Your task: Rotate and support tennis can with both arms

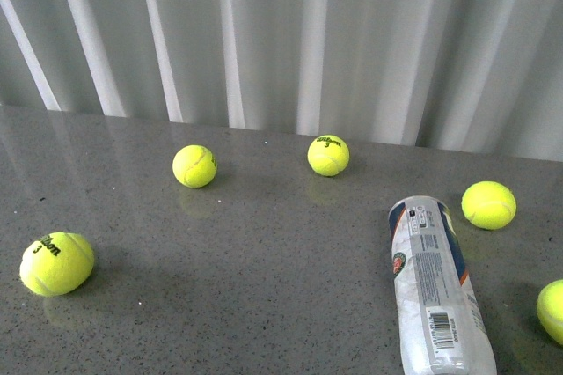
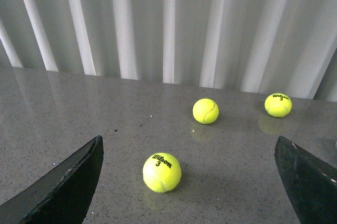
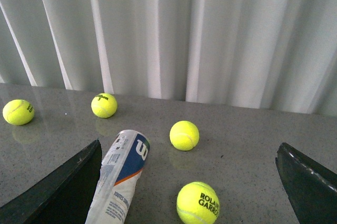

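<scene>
Currently, the tennis can (image 1: 435,291) lies on its side on the table (image 1: 264,296), right of centre, among 5 balls (image 1: 194,165); left gripper (image 2: 188,139) and right gripper (image 3: 188,144) gape wide, grasping nothing.

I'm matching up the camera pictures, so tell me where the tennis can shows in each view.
Front view: the can lies on its side at the lower right.
Left wrist view: only a sliver of it shows at the right edge.
Right wrist view: the can lies right beside one finger.
Shared landmark: the printed ball nearest the curtain, also seen at and.
</scene>
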